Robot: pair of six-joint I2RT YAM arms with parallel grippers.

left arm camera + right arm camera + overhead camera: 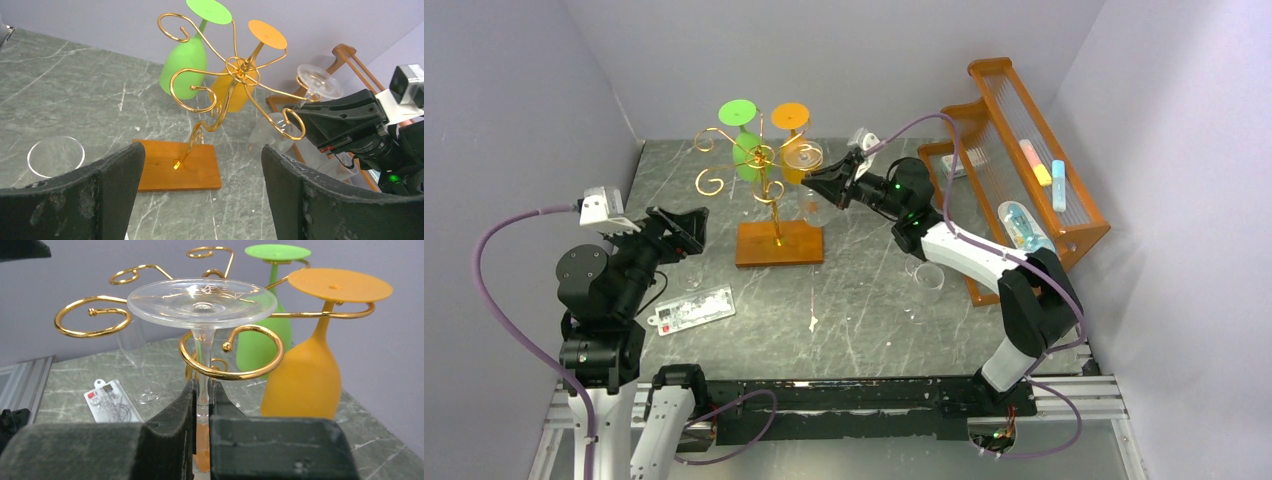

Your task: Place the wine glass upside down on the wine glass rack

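the right tool was shut tight on the stem of the wine glass, its two dark fingers pinched together with the thin clear stem between them. the glass was upside down: its round foot was on top and lay level, and its bowl hung below, mostly hidden behind the fingers in the right wrist view. the stem stood inside one open curl of the wine glass rack, at the side of the rack nearest the right arm. the foot was spread just above the gold wire. whether it already rested on the wire could not be told.

a green glass and an orange glass hung upside down from neighbouring curls, the orange one just beside the clear one. the rack's pole rose from a wooden base that sat flat on the grey marbled worktop.

the left tool hung well apart from the rack on its left side, jaws spread wide with nothing between them. a spare clear glass stood on the worktop near it, with a flat packet lying a little nearer the arm bases. an orange slatted shelf stood along the right wall behind the right arm.
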